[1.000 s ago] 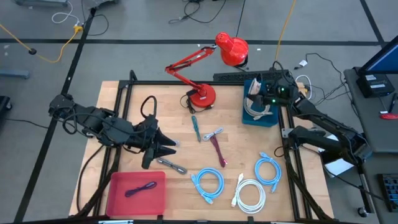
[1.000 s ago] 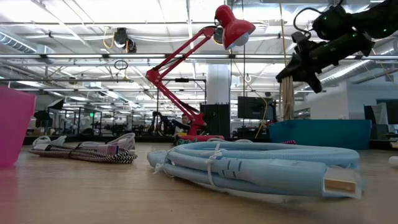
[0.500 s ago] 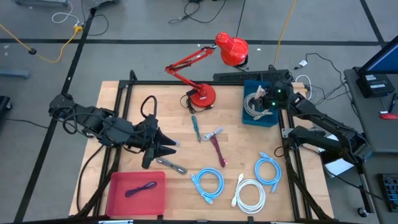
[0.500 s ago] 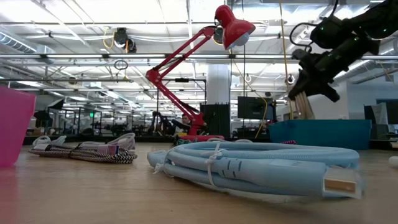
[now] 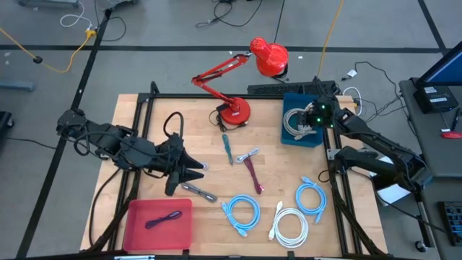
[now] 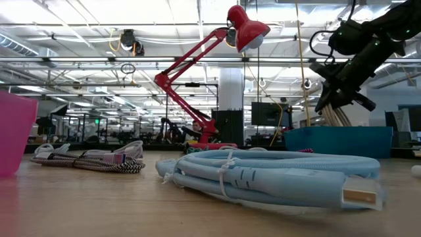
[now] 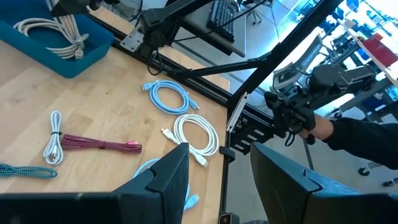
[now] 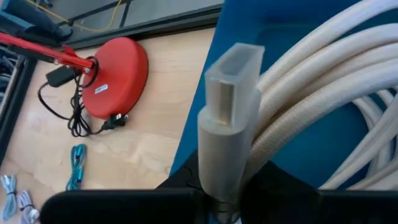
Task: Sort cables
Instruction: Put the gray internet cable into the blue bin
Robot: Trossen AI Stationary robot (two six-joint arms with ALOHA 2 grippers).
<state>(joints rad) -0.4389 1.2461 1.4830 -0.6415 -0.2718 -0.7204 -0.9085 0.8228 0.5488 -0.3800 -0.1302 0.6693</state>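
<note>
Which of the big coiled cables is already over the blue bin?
The beige cable, held by the right gripper over the blue bin; the others lie on the table.

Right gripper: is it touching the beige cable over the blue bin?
Touching. In the right wrist view the right gripper is clamped on the beige cable, its plug end standing between the fingers above the blue bin.

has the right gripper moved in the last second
Yes. In the high view the right gripper, shut on the beige cable, has shifted rightward over the blue bin, away from the lamp base.

The right end effector (image 5: 309, 120) holds the beige cable (image 5: 296, 121) over the blue bin (image 5: 302, 139).
</note>
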